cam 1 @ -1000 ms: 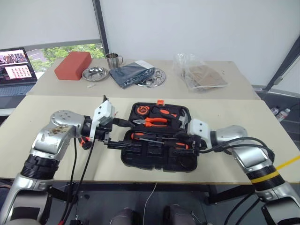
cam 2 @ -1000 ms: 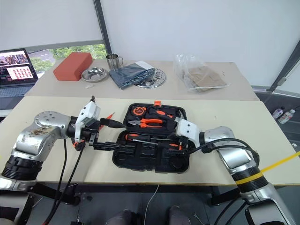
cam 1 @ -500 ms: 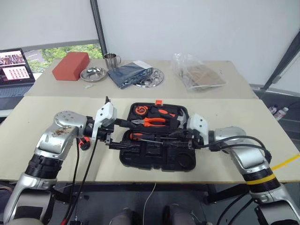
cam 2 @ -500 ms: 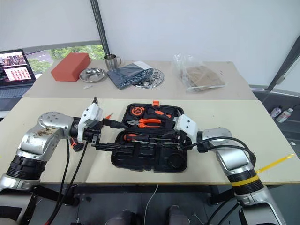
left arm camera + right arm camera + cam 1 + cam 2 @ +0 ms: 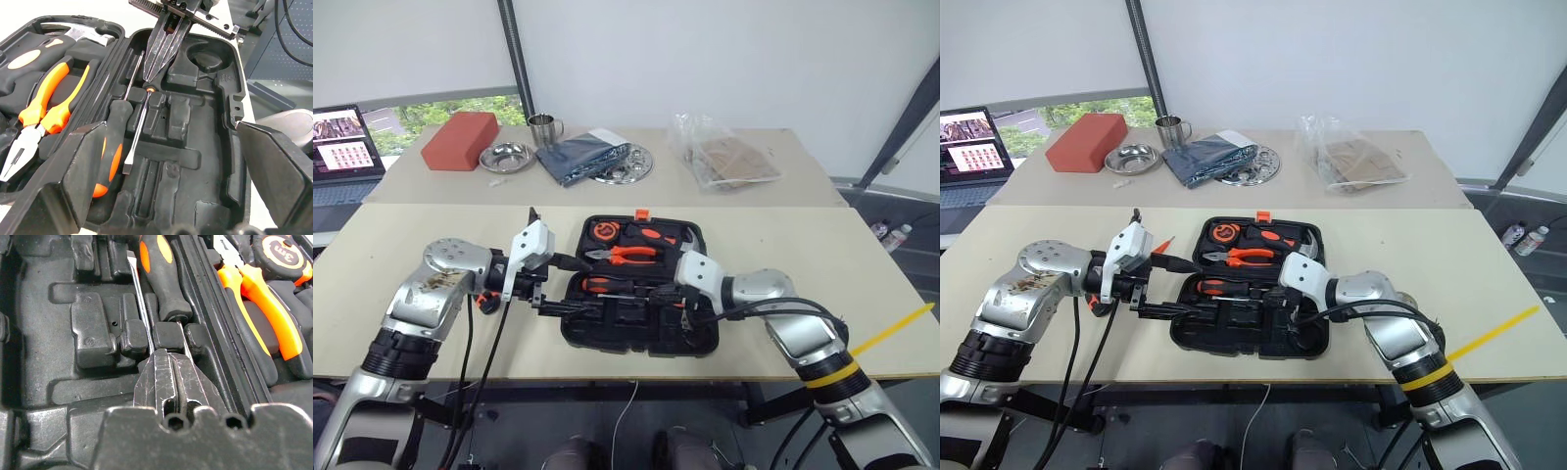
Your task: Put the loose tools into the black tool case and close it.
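We find the case [image 5: 639, 304] lying open on the near table [image 5: 822, 255], its lid half away from the robot holding the pliers [image 5: 625, 255], tape measure [image 5: 607, 231] and hammer [image 5: 688, 240]. In the near half, two screwdrivers lie in the moulded recesses along the hinge side: one with a black-and-orange handle [image 5: 111, 149] and one shown chiefly as a bare flat-tipped shaft [image 5: 137, 128]. Their long axes run along the length of the case, handle of the first towards the robot's left. The right gripper [image 5: 163, 45] is directly over these shafts, fingers pressed together with no gap; in the right wrist view the shafts pass under or beside the tips, and we cannot tell whether either is pinched. The left gripper [image 5: 546, 282] hangs at the left end of the case, fingers spread wide and holding nothing. We judge the right arm the nearer to the shafts, and any seating push would act across their axis, down into the recess. The case is not yet closed. A further orange item [image 5: 485, 299] lies under the left arm, unidentified.
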Robot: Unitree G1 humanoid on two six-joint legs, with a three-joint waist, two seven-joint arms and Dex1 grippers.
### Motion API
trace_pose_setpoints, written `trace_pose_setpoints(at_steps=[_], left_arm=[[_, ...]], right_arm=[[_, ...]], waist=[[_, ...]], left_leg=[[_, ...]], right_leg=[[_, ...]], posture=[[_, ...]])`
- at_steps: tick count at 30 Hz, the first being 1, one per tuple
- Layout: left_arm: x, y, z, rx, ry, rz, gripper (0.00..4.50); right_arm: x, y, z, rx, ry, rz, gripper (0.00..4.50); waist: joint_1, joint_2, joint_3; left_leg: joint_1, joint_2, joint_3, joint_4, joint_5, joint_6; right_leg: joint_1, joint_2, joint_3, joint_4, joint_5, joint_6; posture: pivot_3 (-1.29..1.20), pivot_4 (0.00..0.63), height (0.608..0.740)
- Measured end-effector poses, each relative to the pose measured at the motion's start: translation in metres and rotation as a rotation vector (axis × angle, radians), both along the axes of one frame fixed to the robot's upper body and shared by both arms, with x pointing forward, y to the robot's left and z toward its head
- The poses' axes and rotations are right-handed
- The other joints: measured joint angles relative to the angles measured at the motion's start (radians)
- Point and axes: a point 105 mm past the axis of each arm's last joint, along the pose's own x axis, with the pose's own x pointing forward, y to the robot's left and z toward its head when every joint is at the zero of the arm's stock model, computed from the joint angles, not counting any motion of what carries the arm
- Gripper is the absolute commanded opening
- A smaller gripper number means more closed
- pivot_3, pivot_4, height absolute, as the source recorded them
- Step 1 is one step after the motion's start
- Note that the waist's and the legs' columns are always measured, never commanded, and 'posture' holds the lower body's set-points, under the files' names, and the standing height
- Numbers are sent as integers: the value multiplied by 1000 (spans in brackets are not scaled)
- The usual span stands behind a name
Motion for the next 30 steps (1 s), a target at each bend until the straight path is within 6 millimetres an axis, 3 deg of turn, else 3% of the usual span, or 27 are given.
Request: trace_pose_setpoints(at_steps=[2, 5, 7, 9, 14, 15, 16, 20, 25, 27, 30], left_arm=[[3, 13, 0, -4, 15, 74, 4500], [6, 37, 7, -42, 35, 209, 4500], [3, 60, 8, -69, 48, 323, 4500], [-6, 96, 1, -77, 85, 489, 4500], [-23, 154, -15, -33, 86, 783, 4500], [-25, 160, -18, -26, 90, 815, 4500], [-25, 163, -19, -21, 92, 837, 4500], [-11, 159, -13, -26, 97, 863, 4500], [35, 122, -1, 35, 86, 796, 4500], [58, 104, -9, 80, 122, 775, 4500], [74, 90, -19, 124, 155, 771, 4500]], right_arm=[[-5, 4, 12, 116, 54, -6, 59], [-7, -3, 58, 258, 17, -26, 703], [-16, -8, 84, 321, 3, -9, 1365], [-31, -14, 99, 343, 26, 21, 2077], [-55, -16, 105, 335, 83, 85, 3846], [-57, -17, 102, 329, 97, 85, 3939], [-58, -18, 99, 324, 106, 80, 4434], [-62, -16, 95, 324, 124, 79, 4472], [-64, -11, 91, 310, 123, 78, 4472], [-64, -10, 89, 303, 116, 64, 4472], [-66, -9, 88, 296, 103, 51, 4472]], waist=[[-4, 1, 0], [-3, 1, 1], [-1, 1, 1], [-4, 1, 1], [6, 1, 1], [8, 1, 1], [13, 0, 1], [31, 0, 1], [35, -1, 1], [28, -1, 1], [20, -1, 1]], left_leg=[[-2, 0, 0, 0, 0, 0], [-3, 0, -1, -1, 0, 0], [-2, 0, -1, -3, 0, 0], [-2, 0, -2, -4, 0, 0], [-3, 0, -5, -5, -1, -1], [-3, 0, -6, -5, -1, -2], [-4, -1, -6, -4, -2, -4], [-5, -2, -6, -4, -5, -9], [-6, -6, -6, -4, -5, -9], [-5, -6, -5, -3, 0, 0], [-6, -5, -5, -3, 0, 1]], right_leg=[[-3, 0, 1, 0, 2, -4], [-3, 1, 0, 0, 2, -5], [-3, 0, 0, -2, 2, -5], [-3, 0, 0, -3, 2, -6], [-1, -8, -2, -5, 1, -6], [-1, -9, -3, -5, 1, -6], [-1, -10, -3, -5, 1, -6], [-1, -11, -5, -6, 2, -6], [-1, -7, -8, -4, 2, -4], [-1, -5, -7, -2, 2, -4], [-2, -2, -6, -2, 2, -4]], posture=[[0, 150, 736], [0, 150, 736], [0, 150, 736], [0, 150, 736], [0, 150, 736], [0, 150, 736], [0, 150, 736], [0, 150, 736], [0, 150, 736], [0, 150, 736], [0, 150, 736]])
